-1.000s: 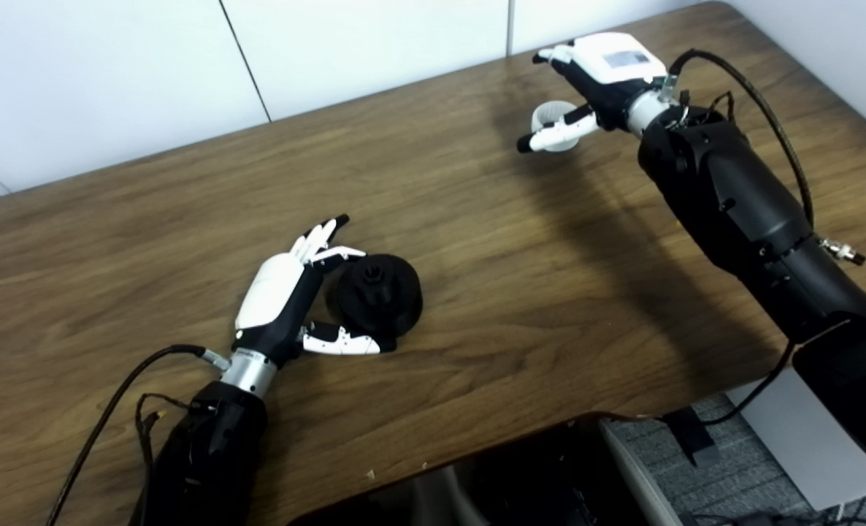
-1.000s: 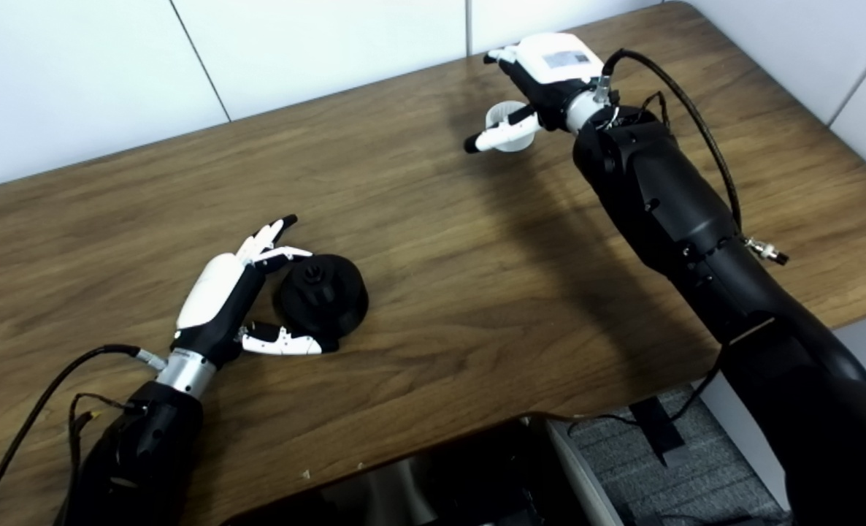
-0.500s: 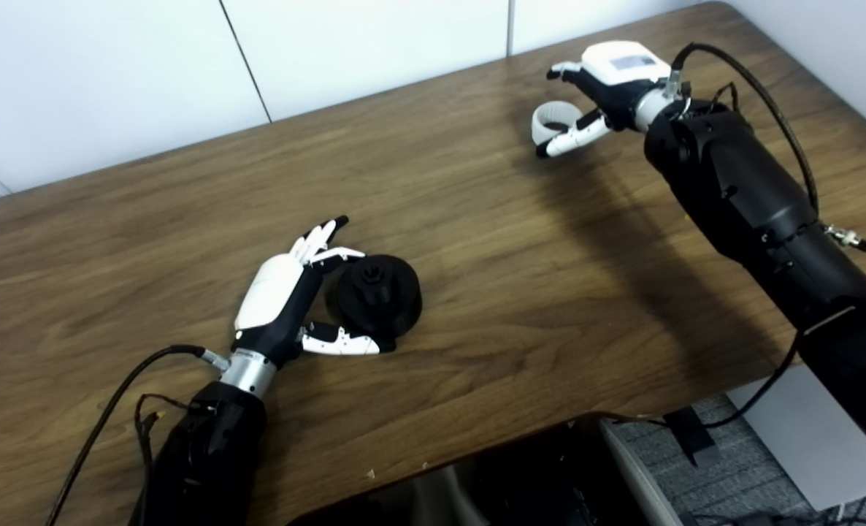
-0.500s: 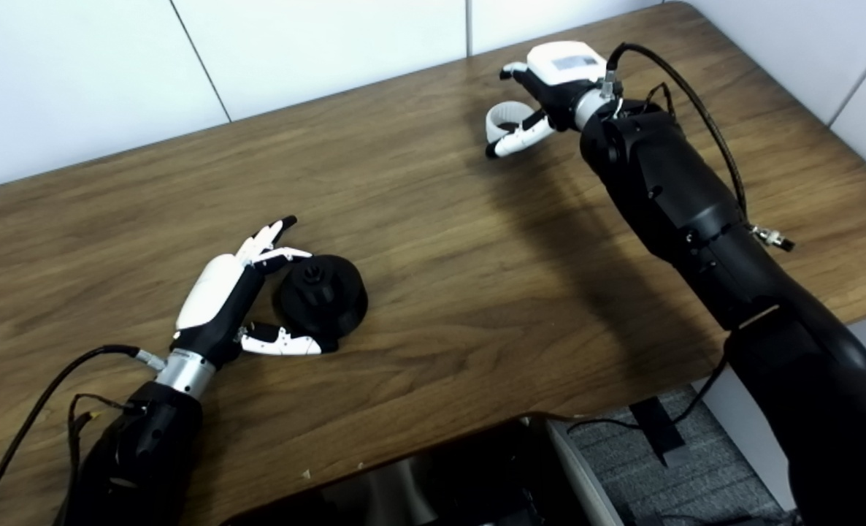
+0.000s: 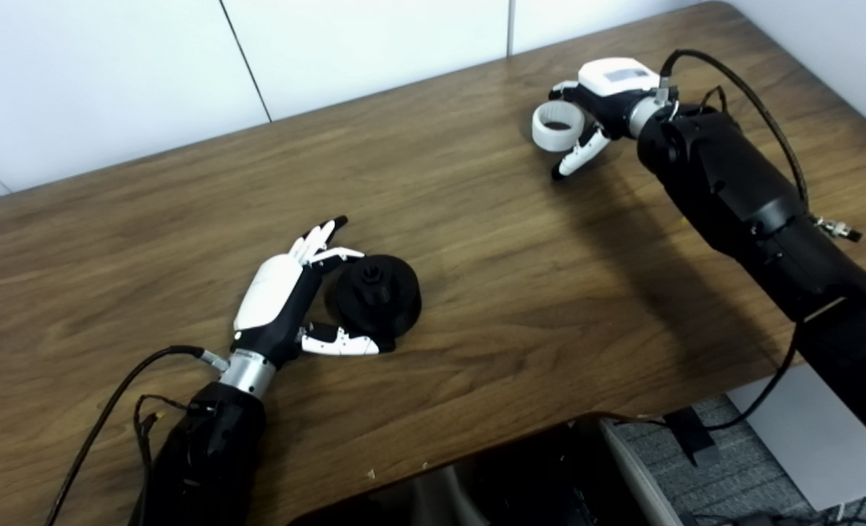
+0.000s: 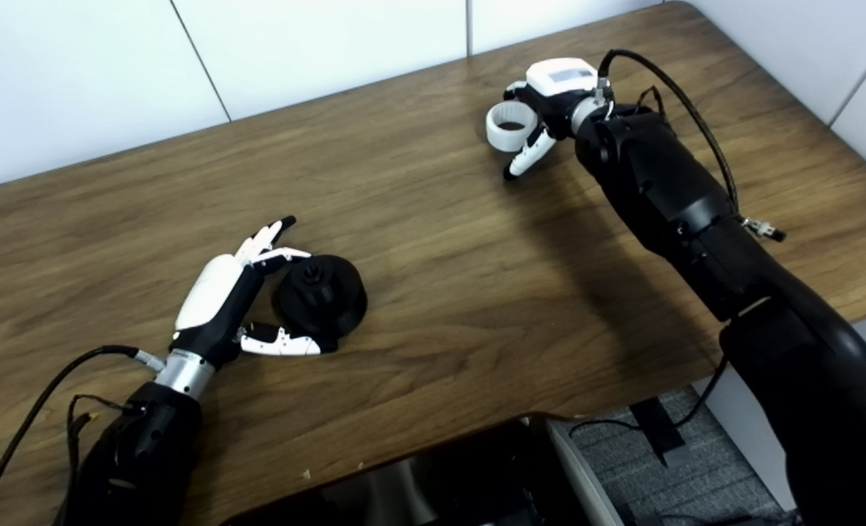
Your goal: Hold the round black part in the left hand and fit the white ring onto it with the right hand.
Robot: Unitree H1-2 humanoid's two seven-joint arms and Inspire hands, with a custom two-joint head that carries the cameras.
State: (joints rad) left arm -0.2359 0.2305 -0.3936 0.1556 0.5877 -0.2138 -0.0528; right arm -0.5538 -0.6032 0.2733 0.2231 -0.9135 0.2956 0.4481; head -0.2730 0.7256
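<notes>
Item 1: round black part [image 5: 376, 296]. Sits on wooden table [image 5: 477, 241], near front edge, hub stub up. Used as landmark below.

Item 2: left hand [image 5: 287, 292]. Directly left of black part, cupped round it; thumb along its front edge, fingers at its rear-left side. Looks like light contact, not a firm grasp; part not lifted off table.

Item 3: white ring [image 5: 557, 126]. Far right and to the rear of black part, well apart from it. Looks at rest on the table, bore facing roughly up.

Item 4: right hand [image 5: 599, 98]. Just right of ring, fingers curled on ring's far side, thumb pointing down and free of it. Ring appears not yet held.

Progress: ring not yet picked up, by the look of it. Left to do: bring ring across to black part, steady/lift part w/ left hand, seat ring.

Unclear: finger contact on ring's far side hidden; left palim side hidden; lower black shape at the front edge not identifiable.
</notes>
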